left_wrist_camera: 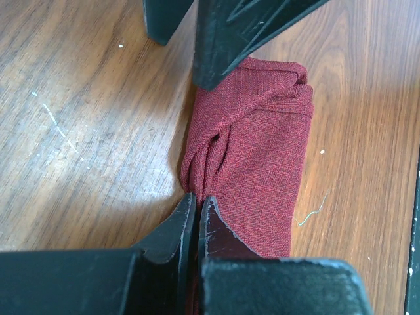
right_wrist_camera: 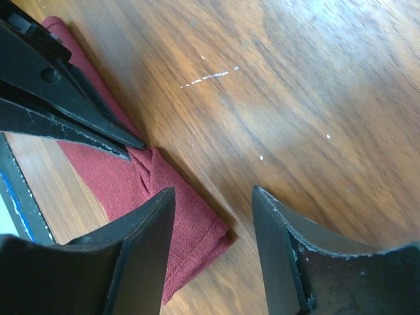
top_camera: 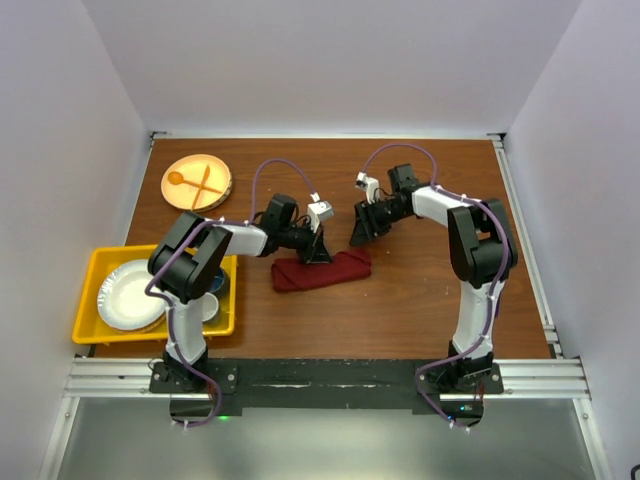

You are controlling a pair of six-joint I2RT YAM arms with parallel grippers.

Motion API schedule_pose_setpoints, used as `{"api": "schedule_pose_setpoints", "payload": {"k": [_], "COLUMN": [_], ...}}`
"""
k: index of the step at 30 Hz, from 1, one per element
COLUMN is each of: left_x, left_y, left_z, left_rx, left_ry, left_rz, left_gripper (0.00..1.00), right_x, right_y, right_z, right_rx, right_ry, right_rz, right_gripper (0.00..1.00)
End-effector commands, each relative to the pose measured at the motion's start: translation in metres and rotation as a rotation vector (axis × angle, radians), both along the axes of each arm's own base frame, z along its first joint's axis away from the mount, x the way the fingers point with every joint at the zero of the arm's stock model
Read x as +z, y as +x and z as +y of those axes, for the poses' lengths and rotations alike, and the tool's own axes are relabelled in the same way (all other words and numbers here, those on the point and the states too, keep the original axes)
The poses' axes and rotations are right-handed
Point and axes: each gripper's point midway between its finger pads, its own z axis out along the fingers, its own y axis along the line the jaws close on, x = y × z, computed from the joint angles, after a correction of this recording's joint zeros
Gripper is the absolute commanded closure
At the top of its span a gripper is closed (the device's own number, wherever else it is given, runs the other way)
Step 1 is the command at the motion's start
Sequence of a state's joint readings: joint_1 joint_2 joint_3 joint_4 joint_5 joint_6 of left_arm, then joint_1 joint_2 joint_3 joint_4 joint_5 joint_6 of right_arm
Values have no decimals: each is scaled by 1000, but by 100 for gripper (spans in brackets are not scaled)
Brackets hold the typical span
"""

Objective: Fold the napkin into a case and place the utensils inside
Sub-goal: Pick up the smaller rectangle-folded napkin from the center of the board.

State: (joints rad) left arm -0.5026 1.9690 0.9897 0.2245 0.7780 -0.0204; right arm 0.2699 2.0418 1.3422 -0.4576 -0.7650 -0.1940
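You'd got the napkin (top_camera: 322, 272) folded into a narrow packet mid table (top_camera: 420, 300), left gripper (top_camera: 318, 256) pinched on its edge, right gripper (top_camera: 359, 232) spread empty beside it, utensils not in yet.

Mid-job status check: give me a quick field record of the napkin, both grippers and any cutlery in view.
napkin: folded into a narrow maroon packet
left gripper: shut, pinching the napkin's fold
right gripper: open, empty, near the napkin's end
purple utensils: not in view
orange spoon and fork: on tan plate, far left
yellow bin: holds white plates
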Motion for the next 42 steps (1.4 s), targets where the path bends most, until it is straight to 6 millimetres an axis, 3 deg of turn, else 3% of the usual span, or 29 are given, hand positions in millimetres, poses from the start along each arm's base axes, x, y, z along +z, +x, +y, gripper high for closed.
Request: {"api": "schedule_pose_setpoints", "payload": {"k": [1, 6, 15, 24, 34, 42], "left_x": [-35, -36, -38, -37, -32, -23], "left_y": [-13, -13, -10, -5, -1, -2], "left_z": [24, 23, 22, 20, 17, 17], "left_rx": [23, 26, 24, 27, 42, 45], "left_ry": [119, 118, 114, 114, 95, 79], "left_rz": [52, 53, 35, 23, 22, 7], "left_gripper": [100, 100, 100, 100, 100, 100], "right_x": [-8, -11, -29, -36, -40, -45], "right_y": [-18, -32, -47, -60, -66, -61], "right_z": [6, 13, 23, 27, 28, 28], "right_rx": [82, 127, 160, 210, 249, 240], "right_ry": [13, 47, 59, 42, 21, -30], "right_rz": [48, 106, 199, 223, 210, 176], "right_gripper": [46, 40, 40, 51, 53, 77]}}
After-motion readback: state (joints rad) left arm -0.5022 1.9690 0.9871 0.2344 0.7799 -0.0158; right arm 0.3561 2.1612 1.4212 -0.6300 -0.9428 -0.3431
